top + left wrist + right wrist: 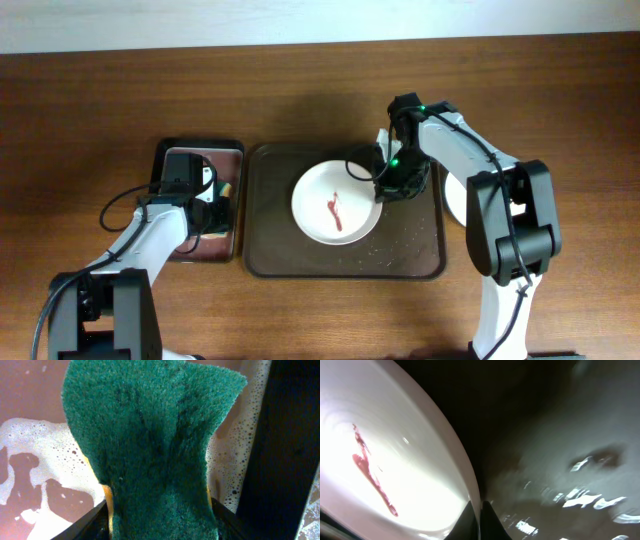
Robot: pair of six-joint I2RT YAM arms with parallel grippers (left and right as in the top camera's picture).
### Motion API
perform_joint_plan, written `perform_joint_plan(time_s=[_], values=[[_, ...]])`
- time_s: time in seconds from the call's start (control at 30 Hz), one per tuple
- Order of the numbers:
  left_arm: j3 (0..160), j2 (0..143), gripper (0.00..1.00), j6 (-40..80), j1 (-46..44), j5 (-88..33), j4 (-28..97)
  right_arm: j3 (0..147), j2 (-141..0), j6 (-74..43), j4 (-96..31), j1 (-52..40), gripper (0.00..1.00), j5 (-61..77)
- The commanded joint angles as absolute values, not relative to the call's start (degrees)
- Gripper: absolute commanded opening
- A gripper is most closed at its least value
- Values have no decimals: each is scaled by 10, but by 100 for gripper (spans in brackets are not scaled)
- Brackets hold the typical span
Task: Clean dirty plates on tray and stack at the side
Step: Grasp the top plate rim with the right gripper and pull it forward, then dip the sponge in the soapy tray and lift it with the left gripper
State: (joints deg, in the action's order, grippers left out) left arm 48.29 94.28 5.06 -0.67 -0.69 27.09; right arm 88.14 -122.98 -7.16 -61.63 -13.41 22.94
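Right gripper (386,186) is pinching the plate (318,190) by its right rim mid-frame; left gripper (206,198) is clamping a sponge (150,440), probably needing firm strokes over the smear (336,212).

overhead straight down, wrist views close, right shares plate (315,200)

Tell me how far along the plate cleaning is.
Done: at least one white plate sits beside the brown tray, apparently cleaned. In hand: the right gripper pinches the rim of the one dirty plate on the tray; the left gripper holds a green sponge over suds. Left: scrubbing and stacking it.
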Motion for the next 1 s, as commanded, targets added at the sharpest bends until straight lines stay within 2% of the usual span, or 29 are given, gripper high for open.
perform_joint_plan(time_s=[0.0,0.17,0.27,0.3,0.33,0.37,0.47,0.5,0.53,0.57,0.6,0.63,0.67,0.8,0.83,0.87,0.97], values=[[475,938,65,46,-5,-7,266,879,-1232,-158,-637,-170,4,292],[476,938,70,47,-5,-7,224,879,-1232,-235,-615,-199,4,283],[476,938,72,47,-5,-7,186,879,-1232,-313,-591,-199,4,229],[476,938,72,47,-5,-6,177,879,-1232,-320,-573,-199,10,237],[476,938,72,47,-5,-7,171,879,-1232,-320,-565,-200,30,242],[476,938,73,47,-5,-6,166,879,-1232,-311,-565,-200,38,236],[475,938,68,46,-5,-6,159,879,-1232,-298,-565,-198,36,162],[475,939,64,46,-5,-6,155,879,-1232,-298,-565,-198,25,136],[475,941,50,46,-5,-6,151,879,-1232,-298,-568,-199,9,128],[475,945,40,46,-5,-2,150,879,-1232,-298,-570,-199,6,128],[475,952,16,46,-5,-2,150,879,-1232,-298,-575,-199,5,128],[475,955,2,46,-5,-2,152,879,-1232,-298,-579,-199,4,128],[475,955,0,46,-5,-2,153,879,-1232,-298,-581,-199,4,128],[482,925,0,46,-5,-2,167,879,-1232,-298,-585,-199,5,128],[482,917,45,46,-5,-2,175,879,-1232,-298,-585,-199,5,128],[482,912,58,46,-5,-3,200,879,-1232,-298,-585,-199,5,128],[481,913,54,46,-5,-3,255,879,-1232,-298,-585,-199,5,128]])
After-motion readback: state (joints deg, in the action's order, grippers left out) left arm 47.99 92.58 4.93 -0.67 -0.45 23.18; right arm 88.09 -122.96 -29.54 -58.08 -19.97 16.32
